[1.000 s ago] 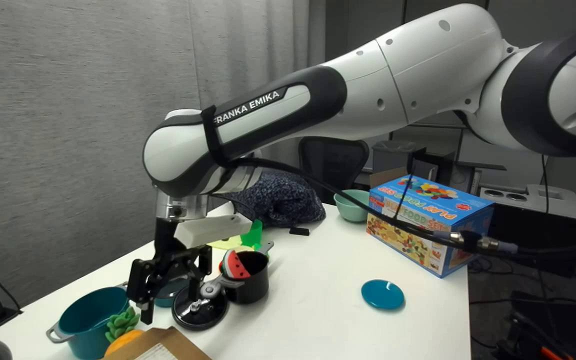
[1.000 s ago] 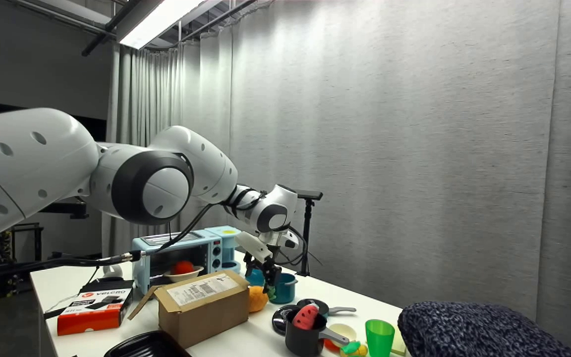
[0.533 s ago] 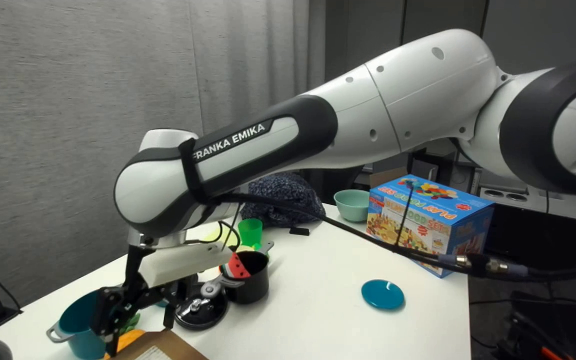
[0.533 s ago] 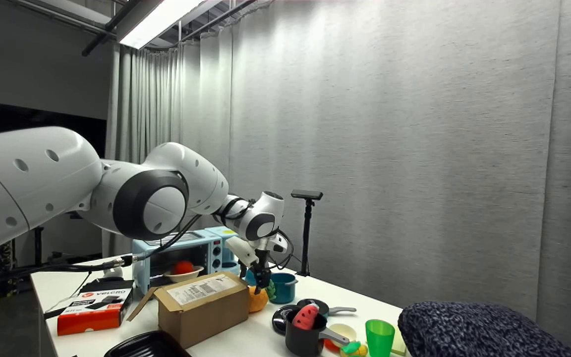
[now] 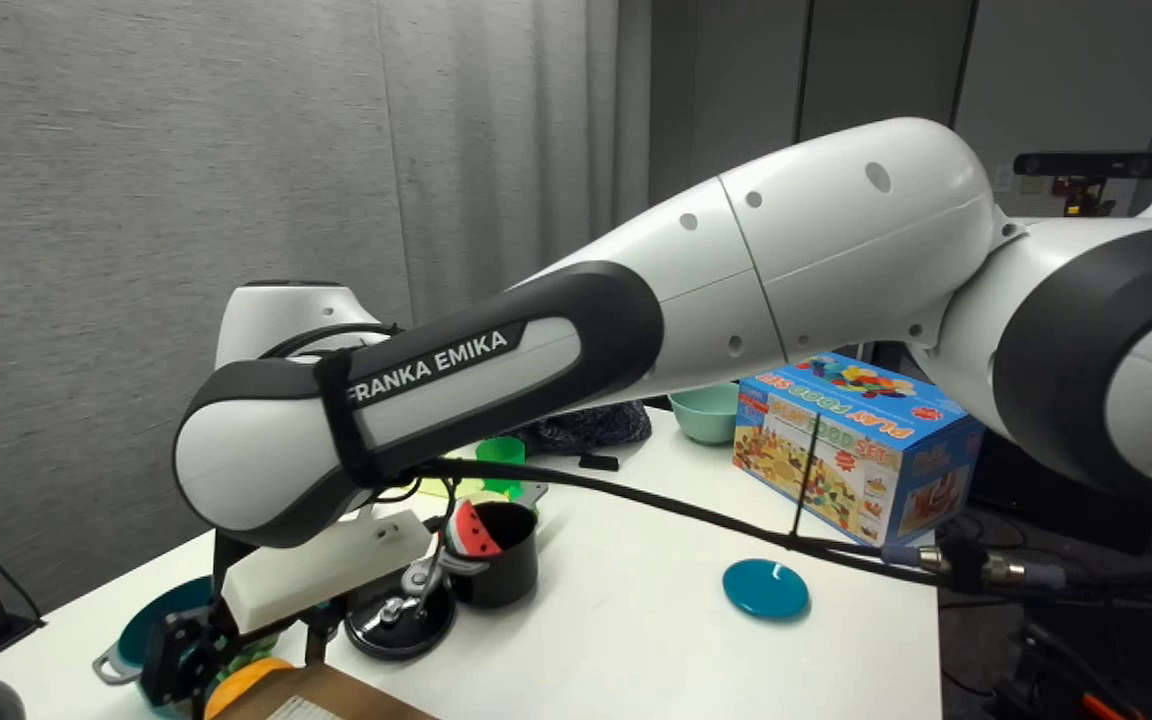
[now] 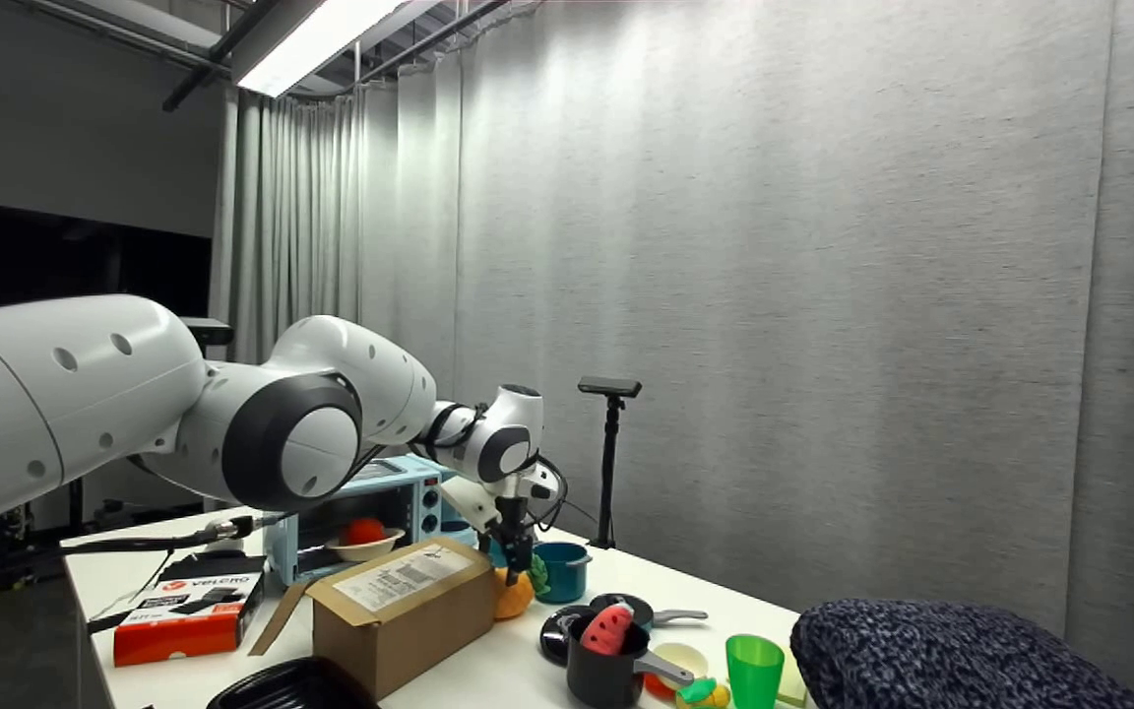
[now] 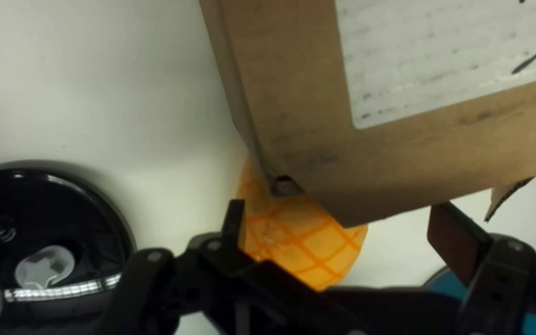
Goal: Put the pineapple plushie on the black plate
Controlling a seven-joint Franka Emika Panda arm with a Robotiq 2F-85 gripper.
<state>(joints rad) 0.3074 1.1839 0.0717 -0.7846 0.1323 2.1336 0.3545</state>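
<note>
We read FRANKA EMIKA on the robot arm (image 5: pixel 696 290), PLAY FOOD SET on the blue carton (image 5: pixel 861 450), VELCRO on the orange box (image 6: pixel 189 620).

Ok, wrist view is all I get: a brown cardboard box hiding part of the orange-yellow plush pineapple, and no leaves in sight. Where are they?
Observer: The green leafy tuft shows in both exterior views, beside the round teal pot. Whether they touch, I can't tell.
Operator: Any other toys outside my frame?
Observer: Yes, in both exterior views a red watermelon-slice toy sticks up out of a grey-handled black saucepan.
Operator: And the end of the cardboard box that I can't see, what's it like?
Observer: In an exterior view, a brown cardboard flap juts out there, at the end away from the pineapple.
</note>
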